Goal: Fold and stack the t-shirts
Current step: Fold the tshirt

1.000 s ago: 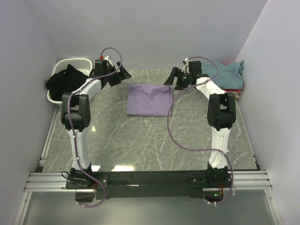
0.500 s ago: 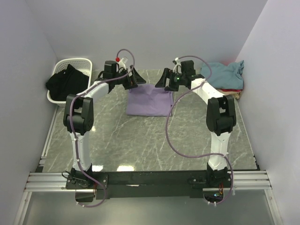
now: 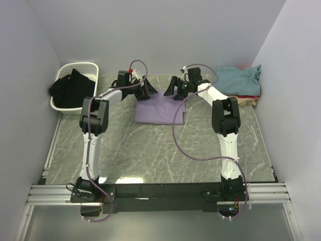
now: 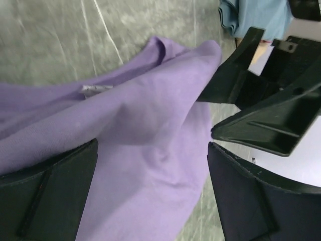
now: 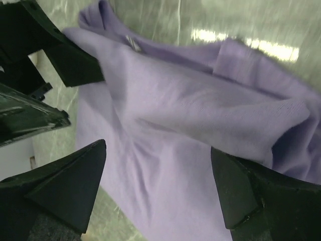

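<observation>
Left of the pile (image 3: 239, 80), the part-folded lavender shirt (image 3: 159, 108) is straddled at its far edge by the left gripper (image 3: 147, 90) and right gripper (image 3: 173, 91), jaws spread; more folding and stacking are judged outstanding.

The left pincer (image 3: 146, 90) and right pincer (image 3: 171, 91) hide the far edge of the lavender t-shirt (image 3: 159, 108).

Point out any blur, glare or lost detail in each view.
Top external: sharp and evenly lit, with one bright reflection on the marble table at its near edge. Left wrist: table veins smeared by blur, lavender t-shirt soft. Right wrist: blurred throughout, a glare streak on the table at the top right, black fingers featureless.
</observation>
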{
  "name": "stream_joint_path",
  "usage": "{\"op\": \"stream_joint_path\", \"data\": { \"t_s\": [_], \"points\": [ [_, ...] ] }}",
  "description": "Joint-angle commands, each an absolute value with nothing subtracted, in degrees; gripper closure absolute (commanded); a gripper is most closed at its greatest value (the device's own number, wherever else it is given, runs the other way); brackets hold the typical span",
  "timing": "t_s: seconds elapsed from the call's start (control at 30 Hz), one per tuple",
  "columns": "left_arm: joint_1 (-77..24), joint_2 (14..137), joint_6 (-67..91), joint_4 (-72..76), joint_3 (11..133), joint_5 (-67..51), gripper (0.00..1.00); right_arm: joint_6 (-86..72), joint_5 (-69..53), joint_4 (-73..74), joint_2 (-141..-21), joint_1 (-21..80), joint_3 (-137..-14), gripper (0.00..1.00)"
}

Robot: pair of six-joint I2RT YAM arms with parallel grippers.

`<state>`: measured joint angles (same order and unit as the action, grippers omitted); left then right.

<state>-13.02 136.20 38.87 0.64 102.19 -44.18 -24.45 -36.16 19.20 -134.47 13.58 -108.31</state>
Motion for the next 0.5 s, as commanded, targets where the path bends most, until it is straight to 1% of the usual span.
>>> {"op": "stream_joint_path", "data": {
  "t_s": [0.0, 0.13, 0.33, 0.47],
  "points": [
    [-12.0, 138.6, 39.3, 2.6, 109.9, -44.8, 0.05, -23.0, -33.8, 20.0, -137.4, 12.6, -117.1, 0.09],
    [-10.8, 140.8, 39.8, 2.7, 113.6, -44.7, 0.05, -23.4, -32.9, 20.8, -139.8, 11.3, -122.2, 0.07],
    [-8.6, 142.5, 38.9, 1.8, 114.3, -44.1, 0.05, -24.2, -32.3, 22.1, -144.3, 9.0, -126.9, 0.05],
    [-7.5, 141.6, 36.3, 0.2, 112.4, -41.4, 0.05, -24.3, -31.0, 20.7, -143.5, 7.9, -124.3, 0.05]
  ]
}}
